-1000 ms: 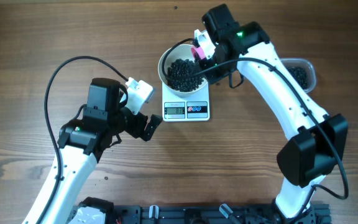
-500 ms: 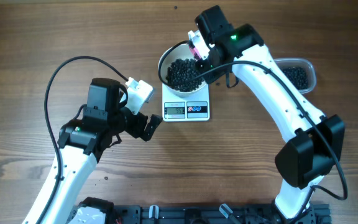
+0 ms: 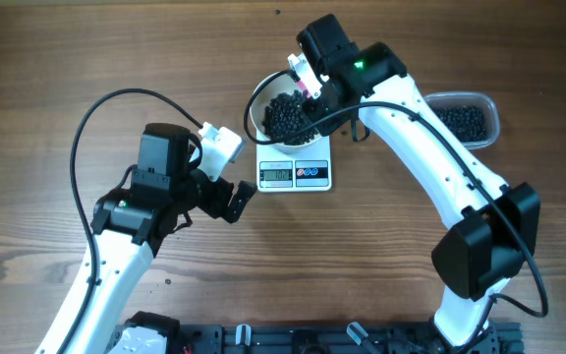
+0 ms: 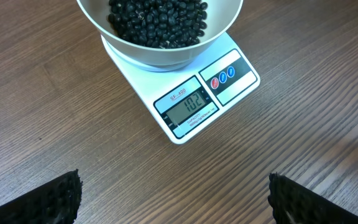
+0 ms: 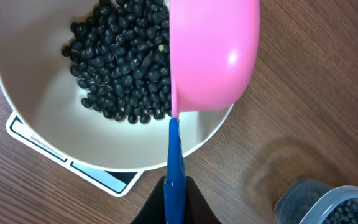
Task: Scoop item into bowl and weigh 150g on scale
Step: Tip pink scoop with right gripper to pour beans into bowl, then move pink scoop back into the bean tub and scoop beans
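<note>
left tool (image 4: 179, 200) spread wide, hovering; right tool (image 5: 176, 199) clamped shut, arm stretched forward.

Counter (image 3: 47, 59): brown wood-grain surface, grain running left to right in the overhead view; fills all three views; small dark knots scattered. Black rail (image 3: 263, 341) along its near edge; light even, shadows soft.

Left wrist view: bowl (image 4: 166, 55) cut off by top edge, far rim out of sight; left gripper (image 4: 179, 208) shows only two pad corners at bottom edge.
Right wrist view: pink scoop (image 5: 213, 56) covers part of black beans (image 5: 117, 68) and bowl rim; scale (image 5: 42, 148) mostly hidden under bowl; clear tub (image 5: 328, 205) cropped at corner.
Overhead: scale display (image 3: 276, 175) digits small but readable.
</note>
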Motion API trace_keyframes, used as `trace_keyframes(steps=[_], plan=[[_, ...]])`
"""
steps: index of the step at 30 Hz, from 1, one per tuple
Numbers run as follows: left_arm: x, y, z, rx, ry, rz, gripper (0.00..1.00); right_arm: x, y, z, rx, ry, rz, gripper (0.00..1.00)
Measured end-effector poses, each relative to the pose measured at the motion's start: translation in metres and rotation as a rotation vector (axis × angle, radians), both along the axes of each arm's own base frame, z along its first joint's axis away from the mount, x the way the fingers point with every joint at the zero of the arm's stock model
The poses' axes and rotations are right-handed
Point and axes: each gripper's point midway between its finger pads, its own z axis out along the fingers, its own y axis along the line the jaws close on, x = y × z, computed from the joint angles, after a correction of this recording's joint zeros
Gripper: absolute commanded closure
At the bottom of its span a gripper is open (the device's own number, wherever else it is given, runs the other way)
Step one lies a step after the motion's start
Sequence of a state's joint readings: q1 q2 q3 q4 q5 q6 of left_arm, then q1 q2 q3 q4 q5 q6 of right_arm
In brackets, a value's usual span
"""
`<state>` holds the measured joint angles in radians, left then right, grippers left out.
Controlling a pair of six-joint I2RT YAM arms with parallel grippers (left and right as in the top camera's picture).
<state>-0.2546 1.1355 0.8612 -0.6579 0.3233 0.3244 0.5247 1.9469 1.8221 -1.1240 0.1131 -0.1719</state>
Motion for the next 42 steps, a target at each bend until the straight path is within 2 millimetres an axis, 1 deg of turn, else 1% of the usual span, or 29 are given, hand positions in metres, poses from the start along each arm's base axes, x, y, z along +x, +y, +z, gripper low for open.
trace_keyframes(steps=[6,9,11,14,17,19,21,22,23,26,29,31,34,37,39,42], plan=[[0.0,0.0,0.0,0.0,0.0,0.0,0.0,0.002,0.0,0.002,0.037,0.004,-0.027,0.96],[0.0,0.0,0.0,0.0,0.0,0.0,0.0,0.005,-0.006,0.01,0.093,0.006,-0.059,0.96],[0.0,0.0,0.0,0.0,0.0,0.0,0.0,0.008,-0.015,0.02,0.139,0.004,-0.087,0.96],[0.0,0.0,0.0,0.0,0.0,0.0,0.0,0.014,-0.037,0.039,0.211,-0.015,-0.154,0.96],[0.0,0.0,0.0,0.0,0.0,0.0,0.0,0.017,-0.068,0.057,0.254,-0.033,-0.234,0.96],[0.0,0.0,0.0,0.0,0.0,0.0,0.0,0.016,-0.094,0.067,0.268,-0.043,-0.298,0.96],[0.0,0.0,0.0,0.0,0.0,0.0,0.0,0.011,-0.124,0.073,0.27,-0.035,-0.373,0.96],[0.0,0.0,0.0,0.0,0.0,0.0,0.0,0.009,-0.136,0.074,0.267,-0.03,-0.403,0.96],[0.0,0.0,0.0,0.0,0.0,0.0,0.0,0.005,-0.154,0.074,0.263,-0.015,-0.45,0.96],[0.0,0.0,0.0,0.0,0.0,0.0,0.0,-0.005,-0.19,0.07,0.248,0.024,-0.546,0.96],[0.0,0.0,0.0,0.0,0.0,0.0,0.0,-0.016,-0.222,0.066,0.217,0.052,-0.631,0.96],[0.0,0.0,0.0,0.0,0.0,0.0,0.0,-0.022,-0.237,0.064,0.182,0.065,-0.671,0.96],[0.0,0.0,0.0,0.0,0.0,0.0,0.0,-0.031,-0.253,0.062,0.108,0.076,-0.707,0.96],[0.0,0.0,0.0,0.0,0.0,0.0,0.0,-0.035,-0.262,0.056,0.051,0.084,-0.724,0.96],[0.0,0.0,0.0,0.0,0.0,0.0,0.0,-0.039,-0.267,0.046,0.008,0.109,-0.734,0.95],[0.0,0.0,0.0,0.0,0.0,0.0,0.0,-0.047,-0.277,0.021,-0.072,0.181,-0.752,0.96]])
